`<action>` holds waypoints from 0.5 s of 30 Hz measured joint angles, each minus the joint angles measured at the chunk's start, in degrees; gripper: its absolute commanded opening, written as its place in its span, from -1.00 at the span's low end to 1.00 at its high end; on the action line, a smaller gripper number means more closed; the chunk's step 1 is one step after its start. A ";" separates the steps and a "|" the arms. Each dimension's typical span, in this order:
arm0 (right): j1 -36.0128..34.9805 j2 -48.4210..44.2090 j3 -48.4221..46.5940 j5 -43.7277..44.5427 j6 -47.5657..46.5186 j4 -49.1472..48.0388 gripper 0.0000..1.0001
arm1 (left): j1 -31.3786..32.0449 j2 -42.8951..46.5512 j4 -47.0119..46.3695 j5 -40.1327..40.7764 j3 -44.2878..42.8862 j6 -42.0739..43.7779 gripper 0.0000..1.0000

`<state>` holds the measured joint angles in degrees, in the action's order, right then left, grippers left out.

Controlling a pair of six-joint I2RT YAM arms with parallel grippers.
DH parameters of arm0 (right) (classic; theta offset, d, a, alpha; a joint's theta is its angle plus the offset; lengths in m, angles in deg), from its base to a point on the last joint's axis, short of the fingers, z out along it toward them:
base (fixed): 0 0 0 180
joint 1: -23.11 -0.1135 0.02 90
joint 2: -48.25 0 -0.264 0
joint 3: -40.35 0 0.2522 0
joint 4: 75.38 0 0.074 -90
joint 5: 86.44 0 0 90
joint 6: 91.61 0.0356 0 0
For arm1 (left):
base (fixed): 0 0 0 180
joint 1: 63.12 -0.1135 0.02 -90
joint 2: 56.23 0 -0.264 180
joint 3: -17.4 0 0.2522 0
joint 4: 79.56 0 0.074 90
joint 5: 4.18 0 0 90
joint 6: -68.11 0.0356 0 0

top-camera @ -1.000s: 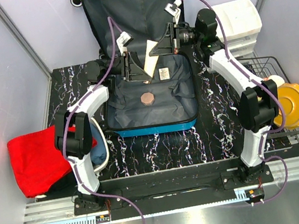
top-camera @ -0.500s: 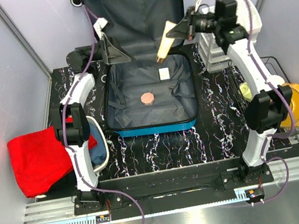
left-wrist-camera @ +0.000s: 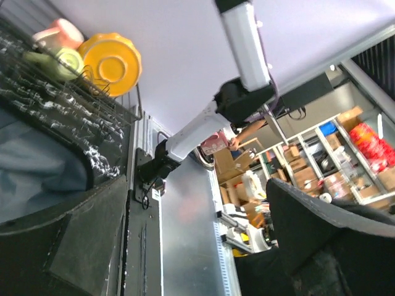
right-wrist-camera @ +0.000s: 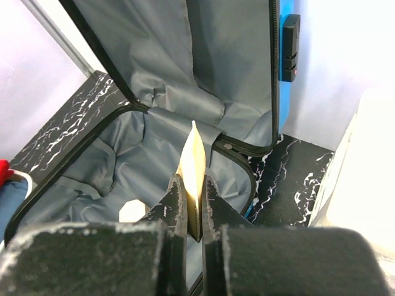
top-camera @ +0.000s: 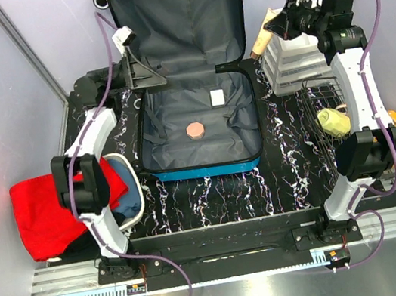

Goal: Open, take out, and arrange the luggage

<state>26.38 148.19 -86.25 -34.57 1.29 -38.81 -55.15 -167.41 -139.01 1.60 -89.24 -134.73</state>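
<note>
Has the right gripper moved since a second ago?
Yes. The right gripper, jaws shut on a tan item, has swung right, from over the open luggage to above the white drawers.

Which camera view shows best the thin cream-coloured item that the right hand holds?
The right wrist view: the cream item is close and centred, seen edge-on, clamped in the right hand. The top view shows it small, sticking out of the hand beside the open luggage. The left wrist view does not show it.
</note>
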 measured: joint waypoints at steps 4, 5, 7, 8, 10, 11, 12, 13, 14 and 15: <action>-0.31 0.00 -0.09 3.28 -1.97 0.94 -1.00 | -0.63 10.23 17.16 5.01 4.31 15.37 0.98; -0.35 0.00 -0.13 4.66 -2.71 1.22 -1.00 | -1.29 11.80 28.22 7.48 4.09 22.45 0.98; -0.39 0.09 -0.50 7.96 -4.57 1.95 -1.00 | -2.49 12.17 55.93 16.52 -1.20 42.51 0.98; -0.35 0.09 -0.61 9.66 -5.40 2.19 -1.00 | -2.60 10.62 68.15 23.56 -6.16 52.30 0.98; -0.02 0.09 -0.85 13.57 -7.72 2.45 -1.00 | -2.71 8.28 85.35 35.58 -12.31 69.24 0.98; 0.35 0.17 -1.14 14.78 -8.44 2.60 -1.00 | -2.56 7.96 92.32 40.96 -13.55 76.54 0.98; 0.90 0.42 -1.84 15.96 -9.22 2.89 -1.00 | -2.29 7.91 98.12 45.13 -14.10 82.68 0.98; 1.60 0.92 -2.73 16.90 -9.84 2.99 -1.00 | -2.14 7.91 102.22 48.24 -14.25 87.36 0.98; 2.78 1.92 -4.87 18.25 -10.45 3.43 -1.00 | -2.03 7.93 105.33 50.99 -14.29 91.62 0.98; 3.72 2.82 -6.40 19.06 -10.71 3.32 -1.00 | -1.97 8.11 107.19 53.02 -14.27 95.03 0.98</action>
<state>30.09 151.01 -92.65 -15.51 -9.42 -35.49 -57.12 -159.30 -31.82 54.62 -103.51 -39.69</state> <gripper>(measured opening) 0.060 0.991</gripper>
